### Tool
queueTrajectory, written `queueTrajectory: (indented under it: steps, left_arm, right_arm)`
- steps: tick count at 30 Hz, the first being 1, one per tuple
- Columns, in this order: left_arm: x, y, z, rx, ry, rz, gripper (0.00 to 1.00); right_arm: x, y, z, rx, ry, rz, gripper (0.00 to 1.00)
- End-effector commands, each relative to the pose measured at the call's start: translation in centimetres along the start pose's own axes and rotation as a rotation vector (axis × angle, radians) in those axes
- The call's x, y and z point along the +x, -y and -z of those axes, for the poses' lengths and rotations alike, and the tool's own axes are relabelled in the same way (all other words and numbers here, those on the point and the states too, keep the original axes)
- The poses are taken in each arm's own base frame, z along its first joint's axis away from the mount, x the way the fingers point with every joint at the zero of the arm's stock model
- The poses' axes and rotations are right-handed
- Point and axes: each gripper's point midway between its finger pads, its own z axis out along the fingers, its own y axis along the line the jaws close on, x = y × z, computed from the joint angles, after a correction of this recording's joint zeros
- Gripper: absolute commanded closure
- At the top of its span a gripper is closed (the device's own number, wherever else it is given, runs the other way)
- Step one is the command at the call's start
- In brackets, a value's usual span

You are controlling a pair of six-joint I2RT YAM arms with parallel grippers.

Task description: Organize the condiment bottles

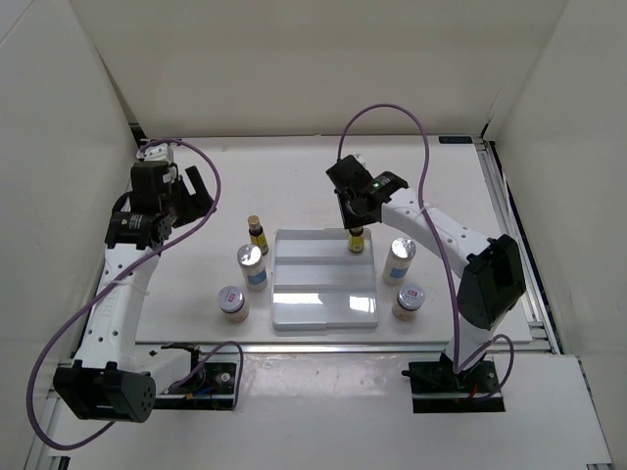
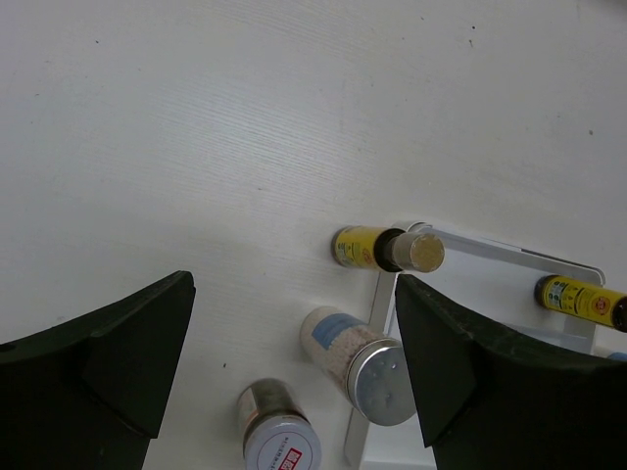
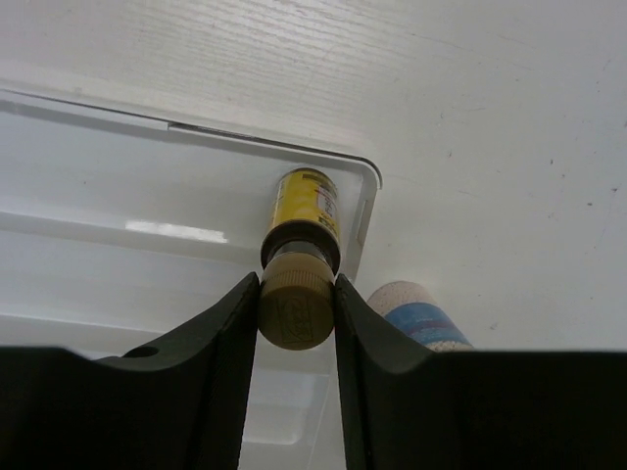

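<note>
My right gripper (image 1: 357,227) (image 3: 297,313) is opening around the cap of a slim amber-yellow bottle (image 1: 357,241) (image 3: 306,204), which stands at the back right corner of the white stepped tray (image 1: 323,305) (image 3: 147,176). My left gripper (image 1: 196,191) (image 2: 294,362) is open and empty, above the table left of the tray. The second amber bottle (image 1: 257,233) (image 2: 367,247) stands just left of the tray's back corner. A white bottle (image 1: 252,266) (image 2: 358,357) and a pinkish jar (image 1: 232,302) (image 2: 279,436) stand left of the tray. The other white bottle (image 1: 399,259) (image 3: 416,308) and jar (image 1: 409,300) stand right of it.
White walls enclose the table on three sides. A metal rail (image 1: 509,225) runs along the right edge. The right arm's elbow (image 1: 490,279) hangs near the right jar. The tray's lower steps hold nothing.
</note>
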Motion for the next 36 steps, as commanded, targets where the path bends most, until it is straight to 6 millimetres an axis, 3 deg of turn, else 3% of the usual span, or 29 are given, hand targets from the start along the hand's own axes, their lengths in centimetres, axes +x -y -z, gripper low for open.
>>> queueTrajectory:
  steps: [1, 4, 5, 6, 9, 14, 17, 19, 21, 23, 28, 36]
  left_arm:
    - [0.4, 0.3, -0.2, 0.018, -0.017, -0.010, 0.06]
    - [0.5, 0.4, -0.1, 0.027, -0.020, -0.010, 0.06]
    - [0.6, 0.4, -0.4, 0.023, -0.029, -0.010, 0.06]
    - [0.6, 0.2, -0.4, 0.015, -0.026, -0.019, 0.06]
    - [0.7, 0.0, -0.7, 0.003, -0.031, -0.020, 0.08]
    - [1.0, 1.0, -0.9, 0.061, -0.052, -0.028, 0.15]
    - [1.1, 3.5, -1.2, 0.200, -0.076, -0.055, 0.26]
    - [2.6, 4.5, -2.3, 0.265, -0.149, -0.062, 0.26]
    - [2.6, 5.4, -2.7, 0.304, -0.171, -0.085, 0.27]
    - [3.5, 6.7, -3.3, 0.337, -0.211, -0.114, 0.29]
    - [4.7, 8.8, -4.1, 0.327, -0.259, -0.177, 0.31]
    - [6.0, 8.2, -5.8, 0.253, -0.321, -0.165, 0.28]
  right_arm:
    - [-1.0, 0.7, 0.2, -0.050, 0.028, -0.107, 0.63]
    - [-0.9, 1.2, 0.4, -0.067, 0.021, -0.134, 0.45]
    - [-0.7, 1.3, 0.5, -0.067, 0.021, -0.134, 0.28]
    - [-0.9, 1.8, 0.6, -0.052, 0.022, -0.152, 0.18]
    - [-2.5, 3.9, 3.0, 0.034, 0.070, -0.160, 0.00]
    - [-5.3, 5.6, 9.5, 0.001, 0.200, -0.180, 0.00]
    - [-5.3, 7.1, 13.4, -0.016, 0.284, -0.202, 0.00]
    - [-4.7, 8.0, 15.8, -0.034, 0.337, -0.221, 0.00]
    - [-2.9, 8.4, 16.0, -0.040, 0.325, -0.216, 0.00]
    - [-1.3, 9.3, 17.4, -0.054, 0.362, -0.241, 0.00]
    - [1.7, 10.0, 17.4, -0.057, 0.355, -0.270, 0.00]
    - [3.6, 10.1, 17.0, -0.054, 0.312, -0.254, 0.00]
